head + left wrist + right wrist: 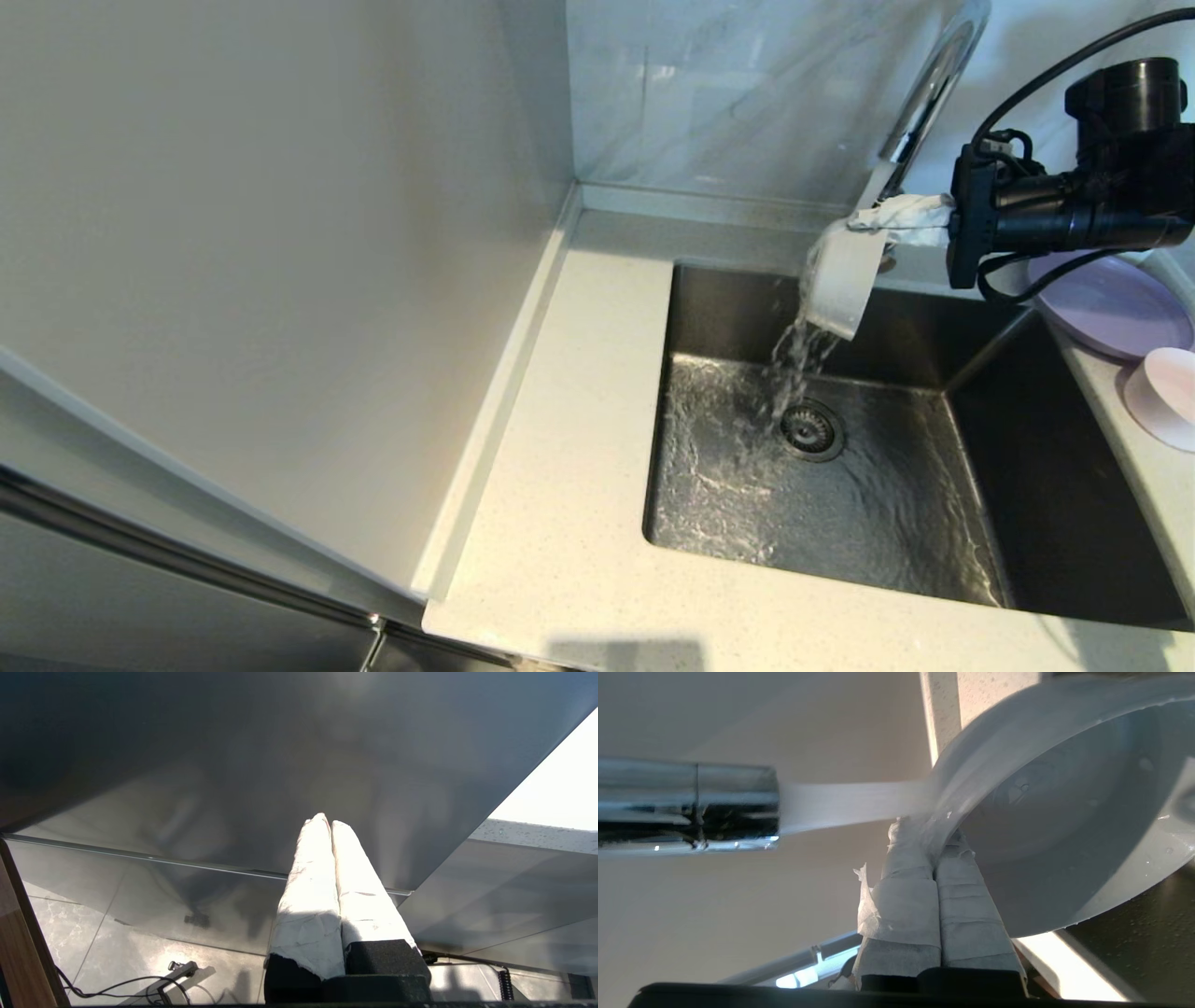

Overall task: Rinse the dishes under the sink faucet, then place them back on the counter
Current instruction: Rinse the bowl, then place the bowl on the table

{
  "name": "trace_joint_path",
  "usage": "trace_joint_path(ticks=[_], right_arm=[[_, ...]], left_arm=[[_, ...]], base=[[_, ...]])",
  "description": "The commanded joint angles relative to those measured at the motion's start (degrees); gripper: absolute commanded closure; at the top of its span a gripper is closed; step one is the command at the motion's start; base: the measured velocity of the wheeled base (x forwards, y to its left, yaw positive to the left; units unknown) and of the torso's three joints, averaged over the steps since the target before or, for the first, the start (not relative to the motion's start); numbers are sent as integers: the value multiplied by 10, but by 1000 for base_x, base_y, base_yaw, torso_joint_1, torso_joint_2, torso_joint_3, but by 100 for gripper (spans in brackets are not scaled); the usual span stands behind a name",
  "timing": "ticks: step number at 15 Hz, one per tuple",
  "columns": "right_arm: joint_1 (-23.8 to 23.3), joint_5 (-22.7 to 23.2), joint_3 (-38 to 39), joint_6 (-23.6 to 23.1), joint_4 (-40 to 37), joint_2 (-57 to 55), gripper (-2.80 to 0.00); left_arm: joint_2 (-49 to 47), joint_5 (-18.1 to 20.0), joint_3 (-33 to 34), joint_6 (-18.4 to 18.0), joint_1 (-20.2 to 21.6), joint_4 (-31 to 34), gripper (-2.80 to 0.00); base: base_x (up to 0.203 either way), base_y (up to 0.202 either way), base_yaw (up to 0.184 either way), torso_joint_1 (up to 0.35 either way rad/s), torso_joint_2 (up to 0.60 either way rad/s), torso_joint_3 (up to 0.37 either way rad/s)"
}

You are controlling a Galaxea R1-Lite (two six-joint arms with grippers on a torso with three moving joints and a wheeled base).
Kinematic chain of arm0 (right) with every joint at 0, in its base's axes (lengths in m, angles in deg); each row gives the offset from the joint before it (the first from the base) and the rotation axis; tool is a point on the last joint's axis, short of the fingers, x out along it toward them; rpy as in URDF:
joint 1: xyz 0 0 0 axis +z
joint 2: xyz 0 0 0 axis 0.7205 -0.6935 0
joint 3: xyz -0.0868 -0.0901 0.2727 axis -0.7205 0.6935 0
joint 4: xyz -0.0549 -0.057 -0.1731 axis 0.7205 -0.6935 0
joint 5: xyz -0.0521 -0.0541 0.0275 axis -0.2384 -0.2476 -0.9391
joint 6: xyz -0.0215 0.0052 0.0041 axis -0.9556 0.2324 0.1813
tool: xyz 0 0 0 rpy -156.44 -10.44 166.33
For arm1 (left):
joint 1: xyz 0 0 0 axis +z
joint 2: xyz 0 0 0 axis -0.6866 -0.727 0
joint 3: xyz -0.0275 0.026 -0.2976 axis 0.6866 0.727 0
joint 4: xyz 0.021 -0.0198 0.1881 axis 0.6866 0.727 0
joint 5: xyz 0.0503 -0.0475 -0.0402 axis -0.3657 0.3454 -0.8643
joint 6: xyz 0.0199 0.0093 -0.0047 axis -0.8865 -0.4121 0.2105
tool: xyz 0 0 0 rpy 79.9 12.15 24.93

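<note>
My right gripper (866,222) (936,833) is shut on the rim of a pale white bowl (843,280) (1064,812), held tilted over the steel basin (840,504). Water runs from the chrome faucet (934,75) (686,805), strikes the bowl near my fingertips and spills off it toward the drain (810,429). The lavender plate (1111,308) and the pink bowl (1165,397) rest on the counter (579,448) to the right of the basin, partly behind my right arm. My left gripper (327,820) is shut on nothing and hangs low before a grey cabinet front, out of the head view.
A tall beige panel (280,233) walls off the counter's left side. Marbled tiles (709,93) rise behind the sink. The basin floor is awash with water. A cable (121,984) lies on the floor below the left gripper.
</note>
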Motion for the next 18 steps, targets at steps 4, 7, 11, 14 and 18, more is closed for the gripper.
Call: trace_joint_path(ticks=[4, 7, 11, 14, 18], right_arm=[[-66, -5, -1, -3, 2, -28, 0], [-121, -3, -5, -22, 10, -45, 0], [-169, 9, -3, -54, 16, -9, 0], [-198, 20, 16, -110, 15, 60, 0], [-223, 3, 58, -245, 9, 156, 0]], left_arm=[[0, 0, 0, 0, 0, 0, 0], [0, 0, 0, 0, 0, 0, 0], [0, 1, 0, 0, 0, 0, 0], [0, 0, 0, 0, 0, 0, 0], [0, 0, 0, 0, 0, 0, 0]], base=[[0, 0, 0, 0, 0, 0], [0, 0, 0, 0, 0, 0], [0, 0, 0, 0, 0, 0], [0, 0, 0, 0, 0, 0], [0, 0, 0, 0, 0, 0]])
